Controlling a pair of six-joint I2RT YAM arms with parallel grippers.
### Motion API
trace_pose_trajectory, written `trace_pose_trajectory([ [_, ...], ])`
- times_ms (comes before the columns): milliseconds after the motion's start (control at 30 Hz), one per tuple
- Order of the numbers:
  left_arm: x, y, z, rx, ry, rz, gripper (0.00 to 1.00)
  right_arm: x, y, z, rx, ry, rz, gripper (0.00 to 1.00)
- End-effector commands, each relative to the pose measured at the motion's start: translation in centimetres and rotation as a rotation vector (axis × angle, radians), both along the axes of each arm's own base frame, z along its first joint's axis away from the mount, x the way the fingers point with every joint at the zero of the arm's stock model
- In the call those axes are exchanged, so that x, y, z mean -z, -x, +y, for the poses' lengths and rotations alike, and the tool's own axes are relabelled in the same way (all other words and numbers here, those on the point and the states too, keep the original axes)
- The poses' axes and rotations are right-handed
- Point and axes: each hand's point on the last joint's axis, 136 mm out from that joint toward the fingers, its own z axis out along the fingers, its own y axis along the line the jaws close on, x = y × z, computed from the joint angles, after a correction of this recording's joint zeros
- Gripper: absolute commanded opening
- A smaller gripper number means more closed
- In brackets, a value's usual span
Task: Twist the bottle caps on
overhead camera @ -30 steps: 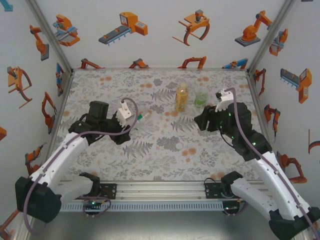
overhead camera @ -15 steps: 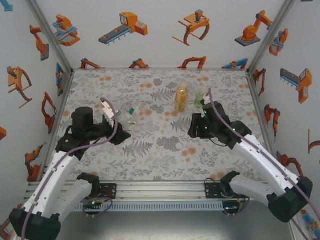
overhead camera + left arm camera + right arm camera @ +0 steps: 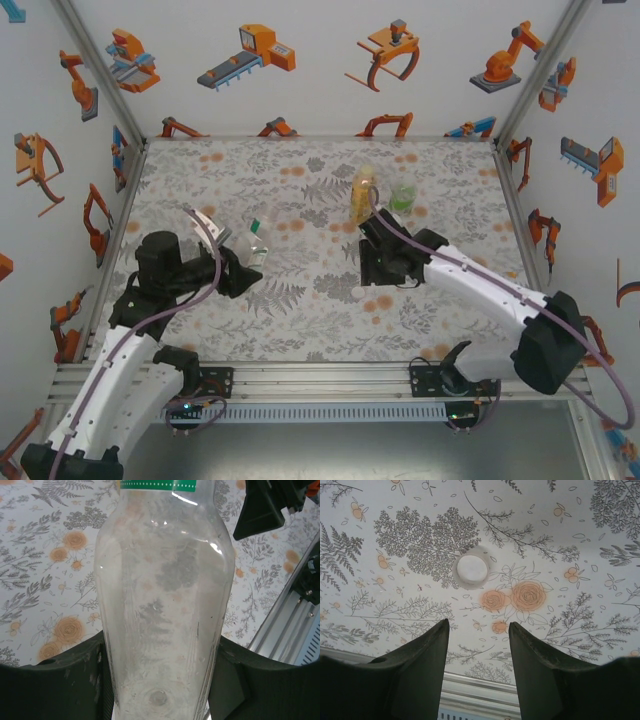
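Observation:
My left gripper (image 3: 238,268) is shut on the clear bottle (image 3: 254,246), held above the left half of the table. In the left wrist view the bottle (image 3: 165,605) stands between the two black fingers (image 3: 50,680), with a green band (image 3: 157,485) at the top edge. My right gripper (image 3: 374,268) hangs open over the table's middle, pointing down. In the right wrist view a white cap (image 3: 472,569) lies flat on the cloth just beyond the open fingertips (image 3: 442,630). The amber-yellow bottle (image 3: 362,192) and the shorter greenish bottle (image 3: 403,196) stand upright at the back.
A floral cloth (image 3: 300,320) covers the table, with white walls on three sides. An aluminium rail (image 3: 320,380) runs along the near edge, also seen as the rail (image 3: 480,690) in the right wrist view. The right gripper's black body (image 3: 262,507) shows beyond the clear bottle.
The left arm has risen a little with the clear bottle still in it. The right arm has swung left from the greenish bottle to the table's middle, over the white cap.

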Motion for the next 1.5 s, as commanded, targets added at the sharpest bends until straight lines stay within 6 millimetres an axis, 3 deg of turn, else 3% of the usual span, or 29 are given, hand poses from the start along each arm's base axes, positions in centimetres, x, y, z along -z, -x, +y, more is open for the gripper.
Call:
trace_pose_trajectory([
  [0,-0.7,-0.6,0.6,-0.045,-0.002,-0.056,0.00,-0.5,-1.1,0.9,0.036,-0.024,-0.024,0.51],
  [600,-0.8,-0.7,0.8,-0.039,-0.052,-0.114,0.00,4.8,-2.7,3.2,0.058,-0.008,0.053,0.49],
  [1467,-0.3,-0.8,0.4,-0.014,-0.059,-0.095,0.00,7.8,-2.4,3.1,0.059,0.043,0.116,0.50],
])
